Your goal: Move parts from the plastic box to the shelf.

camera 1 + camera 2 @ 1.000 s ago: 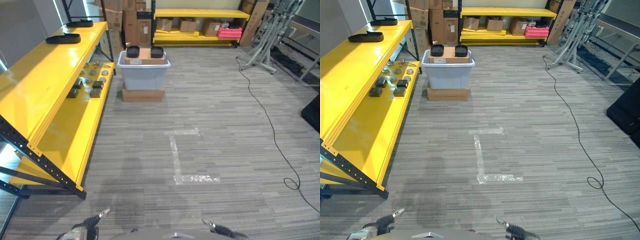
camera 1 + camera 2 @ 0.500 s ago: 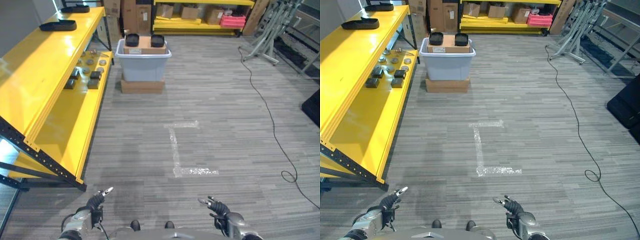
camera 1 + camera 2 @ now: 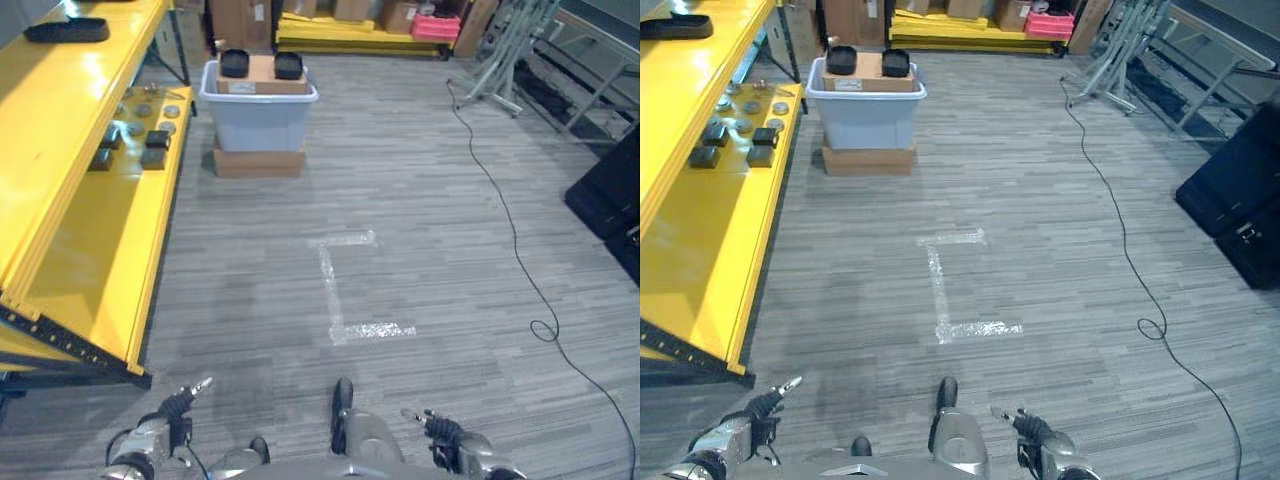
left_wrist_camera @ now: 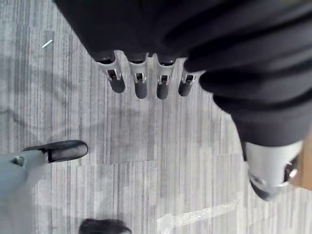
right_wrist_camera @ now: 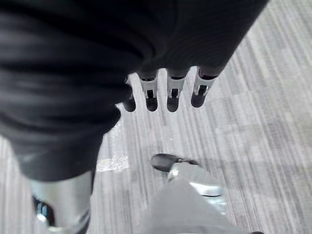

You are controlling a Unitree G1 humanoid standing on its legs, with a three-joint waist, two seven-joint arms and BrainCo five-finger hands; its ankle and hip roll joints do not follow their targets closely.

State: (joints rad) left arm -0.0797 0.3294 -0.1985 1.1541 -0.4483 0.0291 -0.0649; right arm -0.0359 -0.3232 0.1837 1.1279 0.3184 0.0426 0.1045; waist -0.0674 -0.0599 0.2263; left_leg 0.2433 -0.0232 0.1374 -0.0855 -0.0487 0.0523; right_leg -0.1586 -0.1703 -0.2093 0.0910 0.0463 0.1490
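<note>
Plastic box (image 3: 258,108), grey, upper left of frame, atop a cardboard carton (image 3: 259,160) beside the yellow shelf (image 3: 70,200); two black parts (image 3: 235,64) resting on top. Left robot hand (image 3: 170,420) and right robot hand (image 3: 450,440) low at bottom edge, fingers (image 4: 139,83) straight, empty.

Each hand is built alike. The left hand (image 4: 146,53) wears a dark ribbed cover over its back and wrist; from it runs a row of silver fingers (image 4: 140,84) with dark rounded tips and small dark slots. Its thumb (image 4: 272,168) is a thick silver cylinder with a round fitting. The right hand (image 5: 161,53) has matching fingers (image 5: 173,92) and thumb (image 5: 61,202).
</note>
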